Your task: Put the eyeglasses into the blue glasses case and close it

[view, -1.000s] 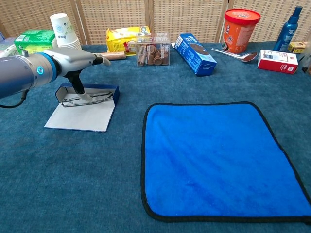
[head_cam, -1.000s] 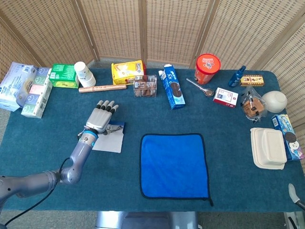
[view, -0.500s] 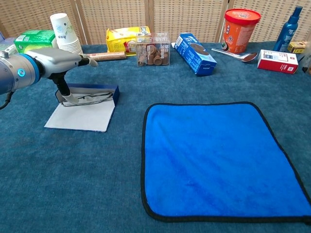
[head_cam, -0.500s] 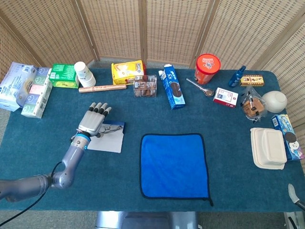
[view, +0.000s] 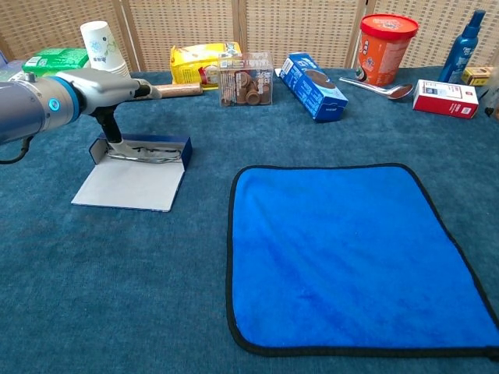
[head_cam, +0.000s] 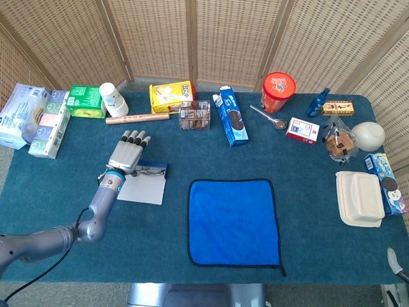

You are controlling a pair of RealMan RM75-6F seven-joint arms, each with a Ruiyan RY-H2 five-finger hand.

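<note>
Left hand [view: 93, 92] over eyeglasses [view: 148, 149] in open blue glasses case [view: 140, 148], left of the blue cloth; fingers extended, holding nothing visible. Risk: frame riding rim, blocking lid [view: 129, 185] closure.

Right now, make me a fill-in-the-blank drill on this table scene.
1. The glasses lie inside the ____ case.
2. The case's lid is ____.
3. The ____ robot hand is over the case.
4. The big cloth is ____.

Missing: blue; open; left; blue
</note>
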